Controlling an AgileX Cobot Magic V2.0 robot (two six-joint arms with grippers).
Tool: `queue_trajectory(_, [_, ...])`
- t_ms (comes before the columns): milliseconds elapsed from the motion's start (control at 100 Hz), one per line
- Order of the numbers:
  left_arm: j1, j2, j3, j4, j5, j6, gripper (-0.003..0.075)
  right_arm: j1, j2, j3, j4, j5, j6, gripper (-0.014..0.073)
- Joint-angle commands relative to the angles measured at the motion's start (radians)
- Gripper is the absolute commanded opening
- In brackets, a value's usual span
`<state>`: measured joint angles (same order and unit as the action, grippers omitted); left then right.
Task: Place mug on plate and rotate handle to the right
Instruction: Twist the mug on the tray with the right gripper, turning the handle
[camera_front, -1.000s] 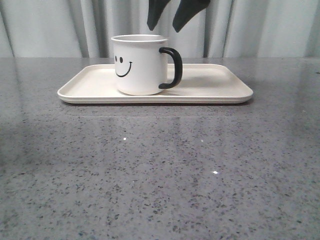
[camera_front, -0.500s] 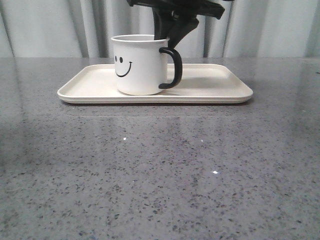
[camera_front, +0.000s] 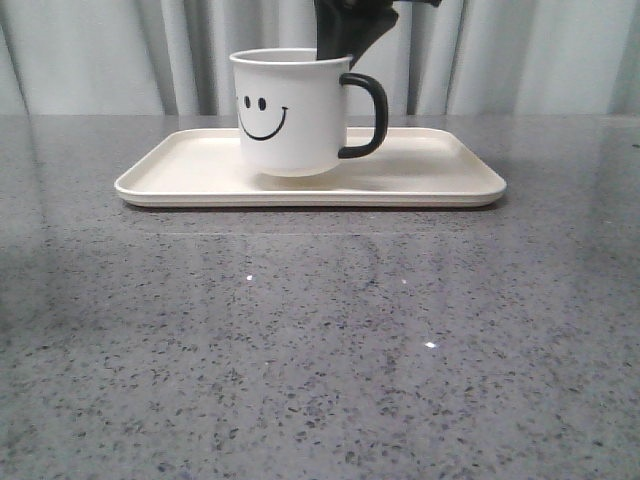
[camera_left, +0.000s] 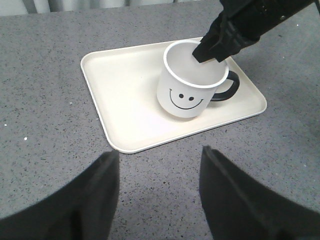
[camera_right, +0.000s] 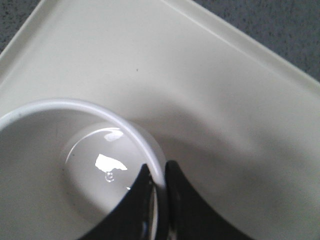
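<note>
The white mug (camera_front: 290, 115) with a black smiley face hangs slightly tilted just above the cream plate (camera_front: 430, 182). Its black handle (camera_front: 368, 115) points to the right in the front view. My right gripper (camera_front: 345, 45) reaches down from above and is shut on the mug's rim near the handle, one finger inside the mug and one outside (camera_right: 159, 172). The left wrist view shows the mug (camera_left: 192, 87) over the plate (camera_left: 125, 95) with the right gripper (camera_left: 212, 50) on its rim. My left gripper (camera_left: 160, 157) is open over the bare table, short of the plate's corner.
The plate lies on a grey speckled table (camera_front: 320, 350). Pale curtains (camera_front: 100, 55) hang behind the table's far edge.
My right gripper came down onto the mug's rim and shut on it. The mug has risen off the plate and shifted a little to the right.
</note>
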<state>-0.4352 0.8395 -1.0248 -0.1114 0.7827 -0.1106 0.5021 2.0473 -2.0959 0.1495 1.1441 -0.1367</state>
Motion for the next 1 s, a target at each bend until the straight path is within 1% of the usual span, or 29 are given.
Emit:
queue_trajectory(0, [-0.008, -0.009, -0.026, -0.016, -0.073, -0.002, 0.0365, -0.004, -0.066, -0.050, 0.018, -0.012, -0.118, -0.0062])
queue_trajectory(100, [-0.008, -0.009, -0.026, -0.016, -0.067, -0.002, 0.0365, -0.004, -0.066, -0.050, 0.031, -0.003, -0.253, -0.0062])
queue_trajectory(170, [-0.008, -0.009, -0.026, -0.016, -0.067, -0.002, 0.0365, -0.004, -0.065, -0.050, 0.031, -0.005, -0.319, -0.0062])
queue_trajectory(380, [-0.008, -0.009, -0.026, -0.016, -0.067, -0.002, 0.0365, -0.004, -0.058, -0.050, 0.032, -0.009, -0.452, -0.0062])
queue_trajectory(770, [-0.008, -0.009, -0.026, -0.016, -0.067, -0.002, 0.0365, -0.004, -0.028, -0.050, 0.036, -0.042, -0.461, -0.0055])
queue_trajectory(820, [-0.008, -0.009, -0.026, -0.016, -0.067, -0.002, 0.0365, -0.004, -0.028, -0.050, 0.036, -0.054, -0.461, -0.0037])
queue_trajectory(870, [-0.008, -0.009, -0.026, -0.016, -0.067, -0.002, 0.0365, -0.004, -0.028, -0.050, 0.036, -0.063, -0.461, 0.0001])
queue_trajectory(940, [-0.008, -0.009, -0.026, -0.016, -0.067, -0.002, 0.0365, -0.004, -0.028, -0.050, 0.036, -0.071, -0.461, 0.0090])
queue_trajectory(950, [-0.008, -0.009, -0.026, -0.016, -0.067, -0.002, 0.0365, -0.004, -0.028, -0.050, 0.036, -0.071, -0.461, 0.0122])
queue_trajectory(960, [-0.008, -0.009, -0.026, -0.016, -0.067, -0.002, 0.0365, -0.004, -0.028, -0.050, 0.036, -0.071, -0.461, 0.0122])
queue_trajectory(990, [-0.008, -0.009, -0.026, -0.016, -0.067, -0.002, 0.0365, -0.004, -0.028, -0.050, 0.036, -0.071, -0.461, 0.0174])
